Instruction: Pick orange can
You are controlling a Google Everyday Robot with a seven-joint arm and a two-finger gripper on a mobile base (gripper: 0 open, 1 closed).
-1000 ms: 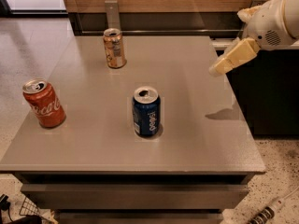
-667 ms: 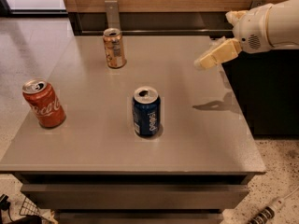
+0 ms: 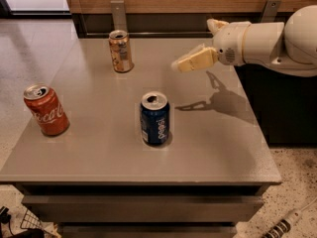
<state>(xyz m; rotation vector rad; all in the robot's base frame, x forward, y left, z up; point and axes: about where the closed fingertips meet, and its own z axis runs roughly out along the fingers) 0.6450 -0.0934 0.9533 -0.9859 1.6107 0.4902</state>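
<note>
While the orange can [image 3: 120,51] stands upright at the table's [image 3: 99,148] back left, your gripper [image 3: 192,43] hovers off to its right, well apart, fingers spread with nothing between them.

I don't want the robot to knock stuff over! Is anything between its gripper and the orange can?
No, nothing visible. The gripper hovers over the table right of the orange can, with only bare surface between. The Pepsi can stands nearer the front, the Coca-Cola can far left, both off that path.
</note>
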